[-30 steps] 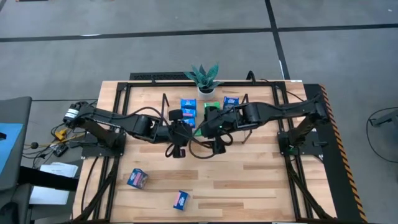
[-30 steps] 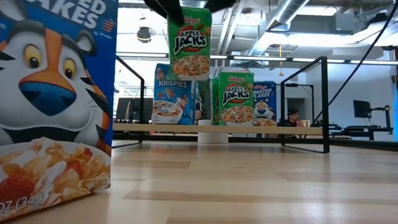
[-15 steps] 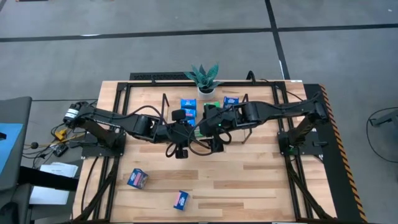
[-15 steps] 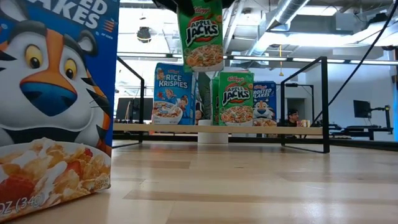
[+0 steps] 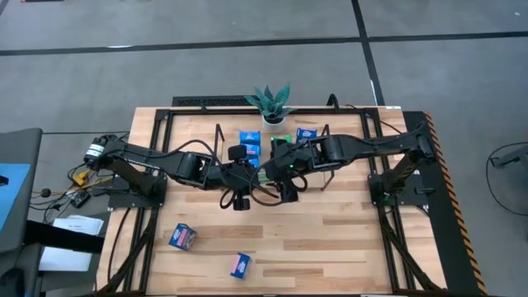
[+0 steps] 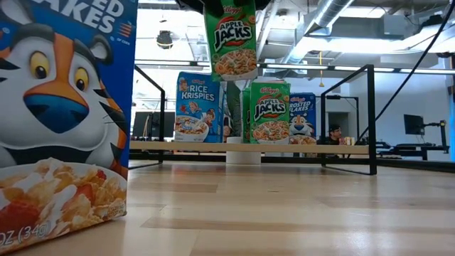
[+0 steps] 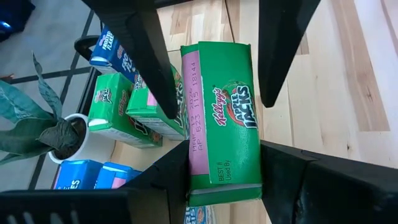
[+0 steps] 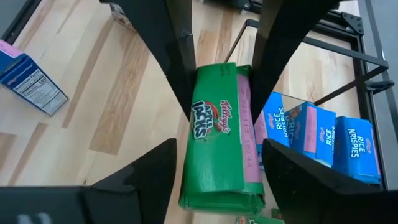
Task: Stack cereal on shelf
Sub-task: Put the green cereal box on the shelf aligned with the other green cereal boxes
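Nearest you in the low view, a large Frosted Flakes box (image 6: 60, 121) fills the near left corner, glossy blue card standing on the pale slatted wood of the desk (image 6: 284, 206). One more small blue box lies loose on the near part of the desk, to the left.

Mid-desk, both arms reach in high and nearly level from opposite sides and meet over the centre. Your left gripper (image 7: 214, 171) pinches a green Apple Jacks box (image 6: 230, 39) by its broad front and back, fingers pressed flat against the card. The box hangs upright, clear of everything below it. Your right gripper (image 8: 217, 68) straddles the same box, its fingers (image 8: 180, 56) spread just beside its edges; you cannot tell whether they touch.

Behind, the shelf (image 6: 334, 150), a light-wood board in a thin black wire frame, carries upright boxes: Rice Krispies (image 6: 198, 107), another Apple Jacks (image 6: 269, 112), Frosted Flakes (image 6: 303, 118).

Farthest, a spiky potted plant (image 5: 271, 103) sits in a white pot.
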`<state>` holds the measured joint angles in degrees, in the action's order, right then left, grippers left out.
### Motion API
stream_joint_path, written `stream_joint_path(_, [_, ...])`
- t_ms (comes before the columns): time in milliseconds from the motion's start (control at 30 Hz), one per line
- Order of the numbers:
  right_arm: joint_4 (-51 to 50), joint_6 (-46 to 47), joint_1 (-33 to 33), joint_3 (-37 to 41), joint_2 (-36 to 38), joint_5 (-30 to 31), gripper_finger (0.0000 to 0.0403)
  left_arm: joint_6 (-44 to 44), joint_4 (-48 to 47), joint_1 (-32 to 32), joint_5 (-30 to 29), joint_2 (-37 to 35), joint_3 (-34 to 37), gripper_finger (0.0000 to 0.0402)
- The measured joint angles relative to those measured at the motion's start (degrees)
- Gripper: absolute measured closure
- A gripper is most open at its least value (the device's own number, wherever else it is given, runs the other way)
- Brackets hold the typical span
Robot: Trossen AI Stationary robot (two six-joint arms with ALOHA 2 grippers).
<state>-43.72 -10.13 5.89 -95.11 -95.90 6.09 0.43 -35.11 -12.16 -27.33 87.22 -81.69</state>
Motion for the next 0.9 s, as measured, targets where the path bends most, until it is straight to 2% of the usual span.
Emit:
stream_joint_path(533, [-0.02, 0.15, -0.04, 0.02, 0.00, -0.02, 0.0266, -0.14, 0.27, 0.00, -0.14, 0.00, 0.00, 0.0262])
stream_joint_path(700, [0.02, 0.20, 0.02, 0.04, 0.00, -0.01, 0.0283, -0.58, 0.39, -0.04, -1.69, 0.00, 0.00, 0.0247])
stream_joint_path(900, [-0.01, 1.29, 0.07, 0.06, 0.01, -0.19, 0.0277, -2.52, -1.88, -0.63, -1.95, -0.19, -1.12, 0.0201])
